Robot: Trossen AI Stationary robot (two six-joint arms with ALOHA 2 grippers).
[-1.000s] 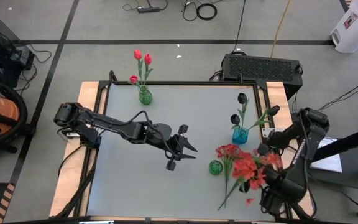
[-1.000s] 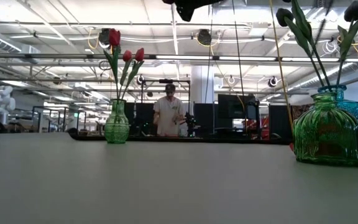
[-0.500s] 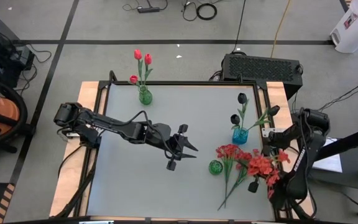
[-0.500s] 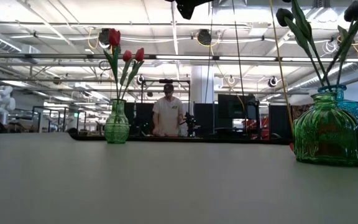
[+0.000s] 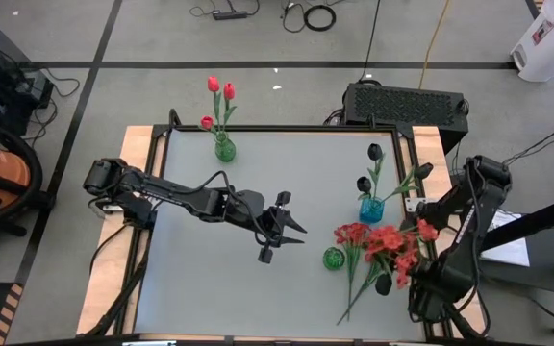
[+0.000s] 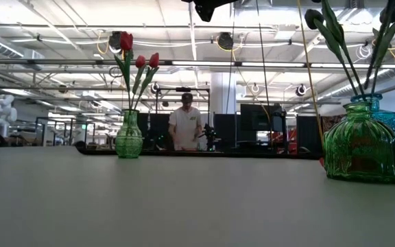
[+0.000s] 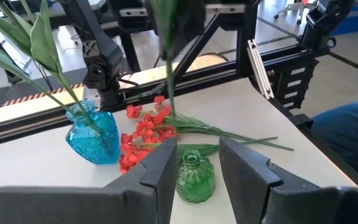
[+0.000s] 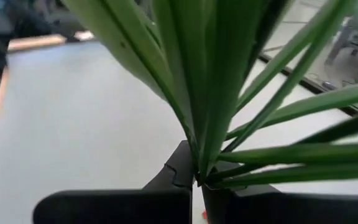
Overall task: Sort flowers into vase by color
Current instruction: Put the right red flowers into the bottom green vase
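Grey table [image 5: 210,279]: the near-left half is bare, open room around the left arm; all clutter sits on the right side and at the far edge. Wooden border strips run along the left and right edges.

Left gripper [image 5: 282,227] hovers mid-table, fingers parted, holding nothing; its wrist view looks between them at the small green vase [image 7: 194,177].

Right gripper [image 8: 196,180] is by the near-right corner, clamped tight on the green stems of the red blossom bunch [image 5: 385,248]. The bunch's long axis is tilted, blossoms toward the blue vase [image 5: 370,209], stem ends toward the near edge. A few stems lie flat on the table beside the green vase.

Black tulips [image 5: 374,152] stand in the blue vase near the right edge. Red tulips [image 5: 219,90] stand upright in the tall green vase [image 5: 224,148] at the far edge.

Low view: workshop hall behind, a person [image 6: 184,127] standing past the far edge.
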